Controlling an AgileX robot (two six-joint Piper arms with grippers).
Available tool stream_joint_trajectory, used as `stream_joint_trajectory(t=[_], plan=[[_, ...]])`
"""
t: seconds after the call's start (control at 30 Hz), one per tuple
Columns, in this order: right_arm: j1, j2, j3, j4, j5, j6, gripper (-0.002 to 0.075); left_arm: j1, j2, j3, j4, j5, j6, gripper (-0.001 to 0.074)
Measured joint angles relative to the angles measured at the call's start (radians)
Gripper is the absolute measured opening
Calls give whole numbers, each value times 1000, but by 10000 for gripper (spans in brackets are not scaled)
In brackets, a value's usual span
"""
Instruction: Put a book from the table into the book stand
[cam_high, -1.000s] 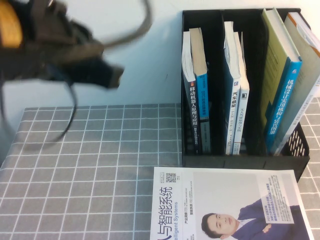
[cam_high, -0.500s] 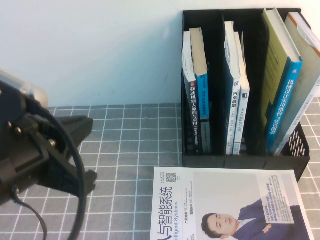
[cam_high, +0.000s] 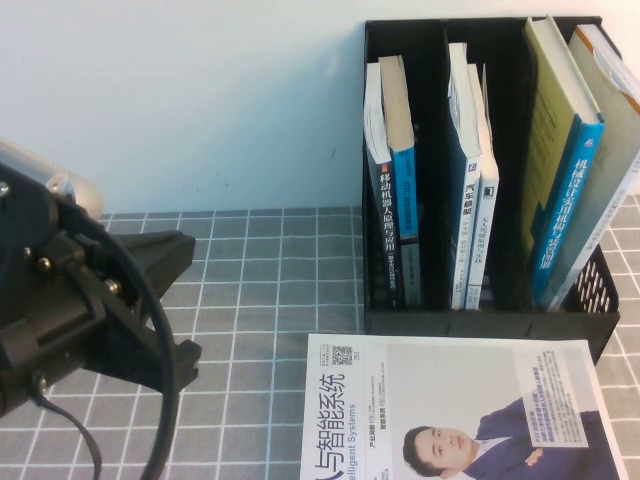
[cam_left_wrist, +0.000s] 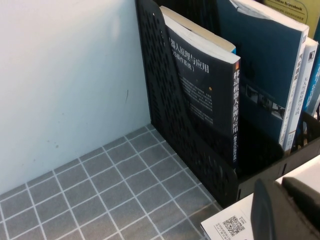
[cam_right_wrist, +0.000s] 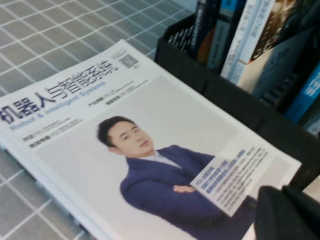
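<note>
The book (cam_high: 565, 165), pale yellow-green with a blue band and spine, stands leaning in the right compartment of the black book stand (cam_high: 480, 322) at the back right of the table (cam_high: 250, 280). No gripper touches it. My left gripper (cam_high: 180, 360) hovers high at the table's left, pointing towards the stand. In the left wrist view its fingers (cam_left_wrist: 270, 210) sit close together over the corner of the white book, and the gripper (cam_left_wrist: 286, 200) holds nothing. My right gripper (cam_right_wrist: 287, 210) is shut and empty above the white book's near corner. It is out of the high view.
A white-covered book (cam_high: 450, 410) showing a man in a suit lies flat in front of the stand. Several other books (cam_high: 400, 180) stand in the left and middle compartments. A pale wall runs behind the table.
My left arm has come down from the upper left to well above the table's left side. It barely moved in the last half second. The books have not moved.
</note>
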Motion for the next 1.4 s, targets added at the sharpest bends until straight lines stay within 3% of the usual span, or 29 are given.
stream_joint_trajectory(t=[0.73, 0.83, 1.0, 1.2, 1.4], plan=[[0, 0, 0, 0, 115, 0, -3, 26, -52, 36, 8, -56, -76, 1], [0, 0, 0, 0, 116, 0, -3, 82, -105, 62, -2, -100, -5, 1], [0, 0, 0, 0, 122, 0, -3, 251, -263, 179, -115, -113, 117, 1], [0, 0, 0, 0, 123, 0, -3, 418, -495, 426, -170, -113, 138, 1], [0, 0, 0, 0, 123, 0, -3, 520, -693, 703, -249, -88, 128, 1]])
